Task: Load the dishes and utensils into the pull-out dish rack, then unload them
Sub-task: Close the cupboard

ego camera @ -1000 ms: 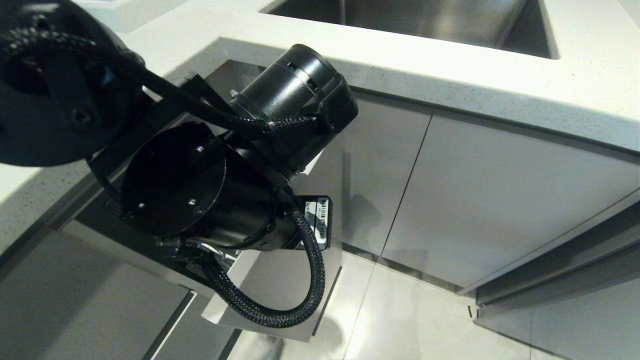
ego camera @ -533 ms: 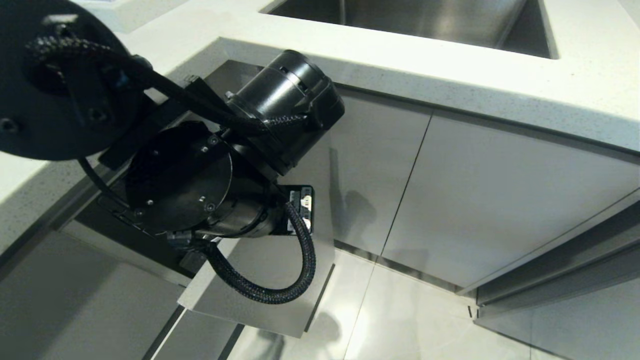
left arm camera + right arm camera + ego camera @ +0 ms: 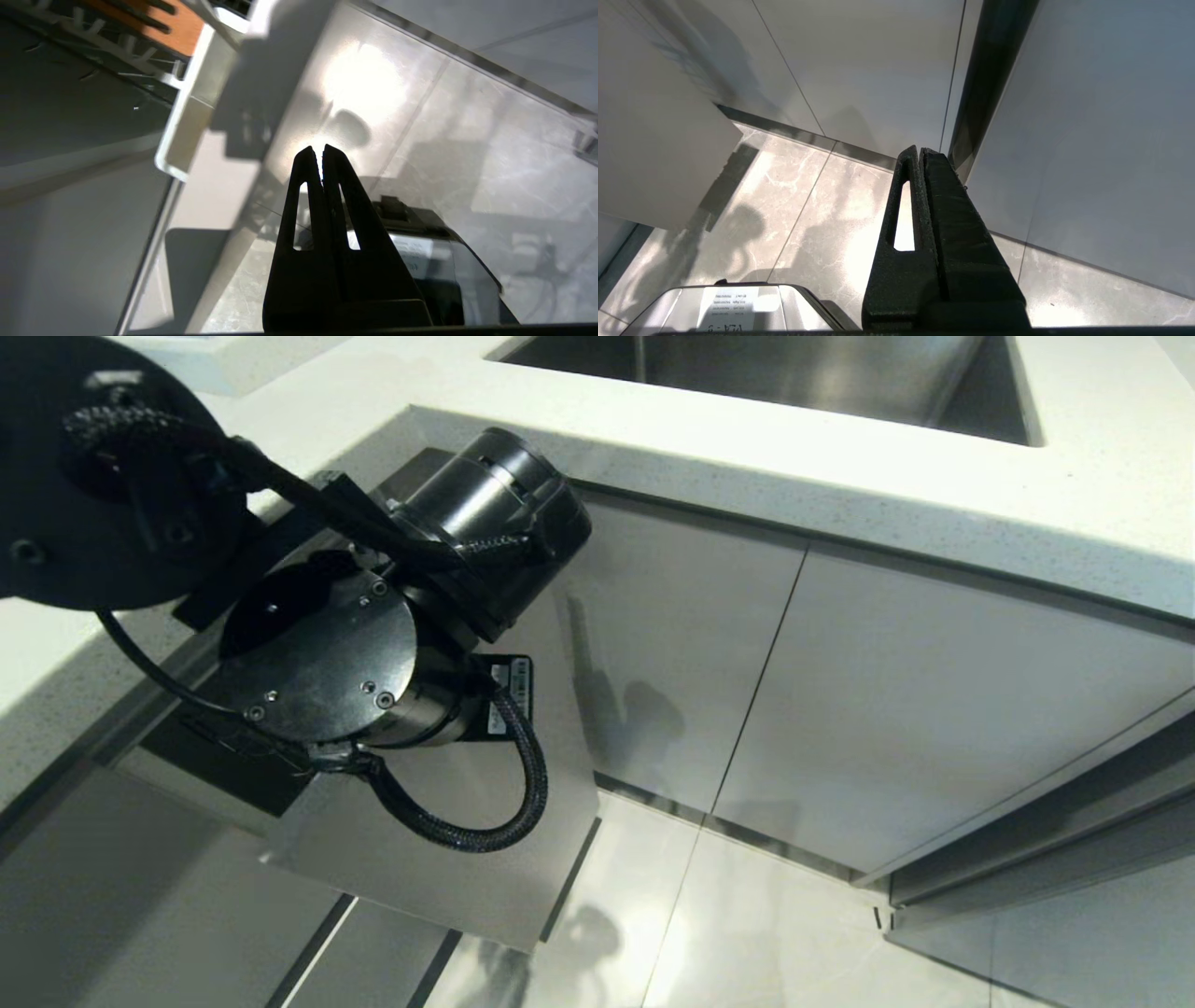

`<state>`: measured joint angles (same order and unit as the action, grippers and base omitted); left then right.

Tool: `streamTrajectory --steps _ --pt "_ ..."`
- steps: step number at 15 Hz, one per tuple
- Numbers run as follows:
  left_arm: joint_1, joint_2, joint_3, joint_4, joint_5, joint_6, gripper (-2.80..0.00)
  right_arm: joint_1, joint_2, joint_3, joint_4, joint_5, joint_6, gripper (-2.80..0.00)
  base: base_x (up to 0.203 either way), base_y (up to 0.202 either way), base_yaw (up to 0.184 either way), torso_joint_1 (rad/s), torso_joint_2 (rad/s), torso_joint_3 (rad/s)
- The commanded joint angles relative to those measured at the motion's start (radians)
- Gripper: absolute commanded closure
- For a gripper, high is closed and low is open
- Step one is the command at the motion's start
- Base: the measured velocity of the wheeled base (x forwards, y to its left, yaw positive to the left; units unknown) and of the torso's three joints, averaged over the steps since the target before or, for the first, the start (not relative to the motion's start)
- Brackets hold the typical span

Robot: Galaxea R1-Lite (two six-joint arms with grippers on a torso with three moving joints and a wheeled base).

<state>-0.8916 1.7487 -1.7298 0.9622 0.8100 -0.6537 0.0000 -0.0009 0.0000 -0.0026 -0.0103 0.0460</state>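
The left arm (image 3: 327, 663) fills the left of the head view, its black joints and braided cable hanging in front of the pull-out dish rack's grey cabinet front (image 3: 439, 868), which stands drawn out from under the white surface (image 3: 840, 476) near that surface's left corner. A steel sink (image 3: 775, 369) is set into the surface behind. In the left wrist view the left gripper (image 3: 318, 151) has its fingers (image 3: 336, 177) pressed together with nothing between them, hovering over the glossy tiled floor (image 3: 467, 140) just beside the rack; a white rim of the pull-out dish rack (image 3: 180, 126) shows, along with chrome wire prongs (image 3: 135, 51) and a slotted wooden spatula (image 3: 163, 21). A thin utensil handle can also be seen in the part of the rack that shows. The right gripper (image 3: 920, 151) is parked low beside closed cabinet doors (image 3: 878, 70), fingers (image 3: 945, 210) closed on nothing. A white label (image 3: 731, 303) on the robot's base carries printed text too small and inverted to read; a barcode sticker (image 3: 512, 681) on the left arm is likewise unreadable
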Motion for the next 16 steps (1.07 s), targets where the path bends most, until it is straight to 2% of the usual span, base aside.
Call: streamTrajectory --steps 1,11,16 --pt "0.058 -0.010 0.001 0.004 0.021 0.012 0.00 0.000 0.001 0.000 0.000 0.001 0.000 0.00 0.000 0.000 0.000 0.000 0.00 0.000" --pt "0.239 -0.014 -0.016 -0.003 0.090 0.061 0.00 0.000 0.001 0.000 0.000 0.000 0.000 0.00 0.000 0.000 0.000 0.000 0.00 0.000" --pt "0.273 -0.014 -0.034 0.000 0.098 0.062 0.00 0.002 0.001 0.000 0.000 0.000 0.000 0.00 0.000 0.000 0.000 0.000 0.00 0.000"
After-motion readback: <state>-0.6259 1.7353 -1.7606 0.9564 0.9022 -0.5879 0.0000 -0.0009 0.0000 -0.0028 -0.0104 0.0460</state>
